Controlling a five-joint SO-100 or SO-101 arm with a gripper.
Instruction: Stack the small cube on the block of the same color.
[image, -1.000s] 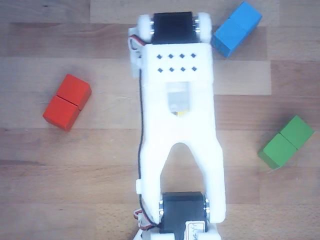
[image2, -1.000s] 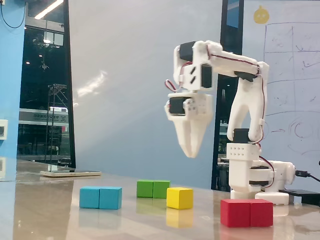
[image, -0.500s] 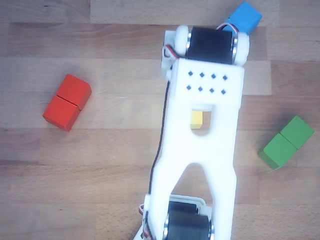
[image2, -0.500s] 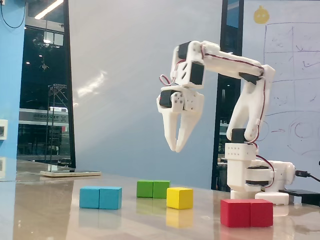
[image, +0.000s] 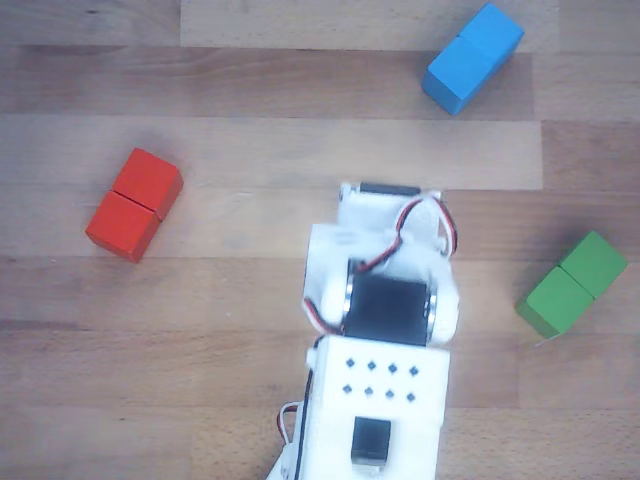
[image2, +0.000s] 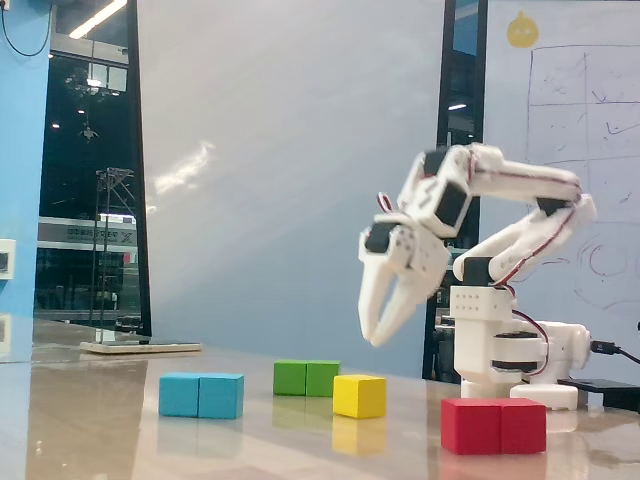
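Observation:
A small yellow cube (image2: 359, 396) sits on the table between the green block (image2: 306, 378) and the red block (image2: 494, 426) in the fixed view. It is hidden under the arm in the other view. My gripper (image2: 378, 338) hangs above and slightly right of the cube, fingers pointing down, shut and empty. The blue block (image2: 201, 395) lies to the left. In the other view the red block (image: 134, 204) is at the left, the blue block (image: 472, 58) at the top right and the green block (image: 572, 284) at the right. No yellow block shows.
The arm's white body (image: 380, 330) covers the middle of the wooden table (image: 240, 330) in the other view. Its base (image2: 505, 350) stands behind the red block in the fixed view. A flat device (image2: 140, 347) lies at the far left.

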